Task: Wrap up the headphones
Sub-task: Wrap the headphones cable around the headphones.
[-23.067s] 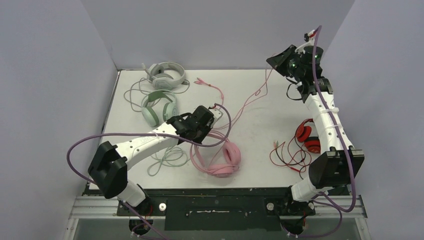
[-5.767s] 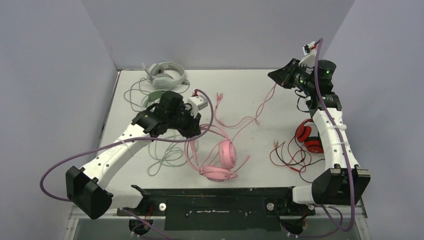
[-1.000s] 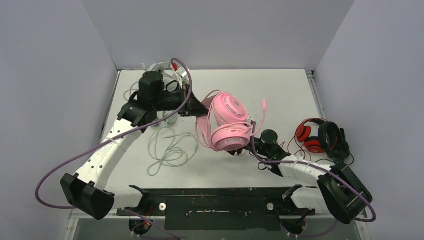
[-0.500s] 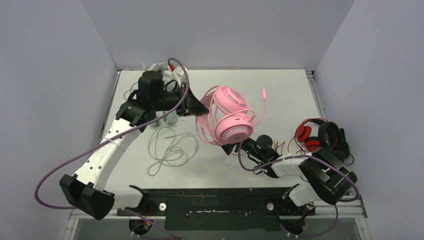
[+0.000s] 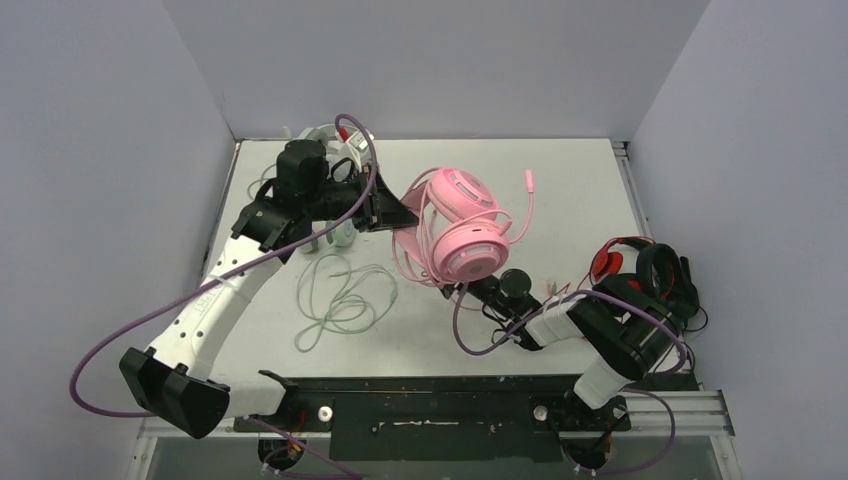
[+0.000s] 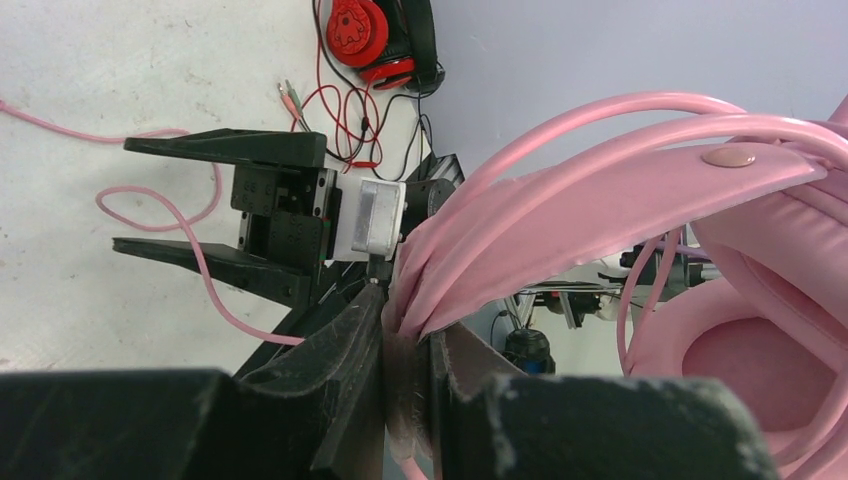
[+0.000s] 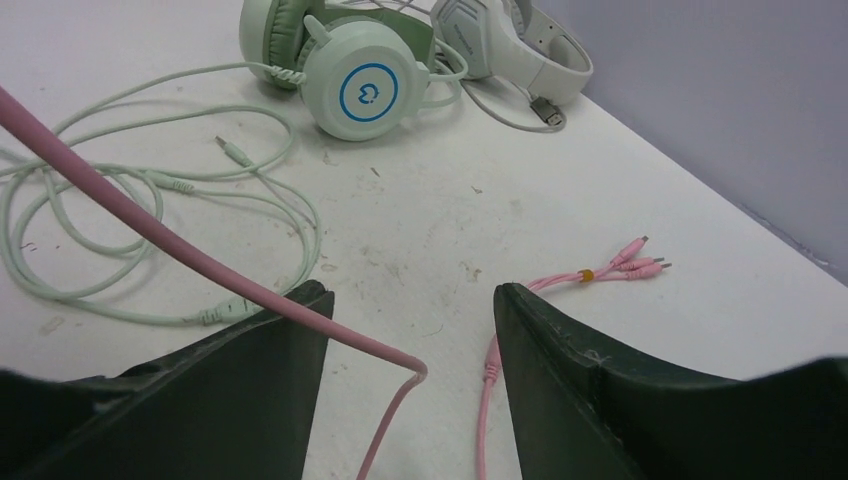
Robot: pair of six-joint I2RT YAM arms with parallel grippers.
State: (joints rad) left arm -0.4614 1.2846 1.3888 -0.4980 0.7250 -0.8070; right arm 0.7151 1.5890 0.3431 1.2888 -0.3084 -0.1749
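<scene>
Top view, pink headphones (image 5: 462,232): lifted above the middle of the worktop (image 5: 570,175), with the cups tilted and the pink cable (image 5: 405,262) hanging in loops around them.
Top view, left jaws: closed on the pink headphones at their left side.
Top view, right jaws: low, just under the pink cups; from here I cannot tell how wide they stand.
Top view, mint green headphones (image 5: 343,232): on the worktop, mostly hidden under the left arm (image 5: 235,290); their green cable (image 5: 340,297) lies in loose loops beside that arm.
Top view, white headphones (image 5: 322,134): at the far left corner, partly hidden behind the left arm.
Top view, red headphones (image 5: 607,268): at the right edge, just beside a black headset (image 5: 672,285).
Left wrist view, left jaws: clamped on the pink headband (image 6: 600,195), which rises to the right.
Left wrist view, right jaws: seen beyond, the two black fingers (image 6: 220,147) apart, with a curl of pink cable between them.
Left wrist view, red cable (image 6: 340,110): tangled on the worktop below the red headphones.
Right wrist view, right jaws: open; the pink cable crosses in front of the left finger and bends down in the gap. I cannot tell whether it touches a finger.
Right wrist view, mint green and white headphones: lying far ahead, side by side.
Right wrist view, pink plugs (image 7: 625,265): on the worktop, to the right.
</scene>
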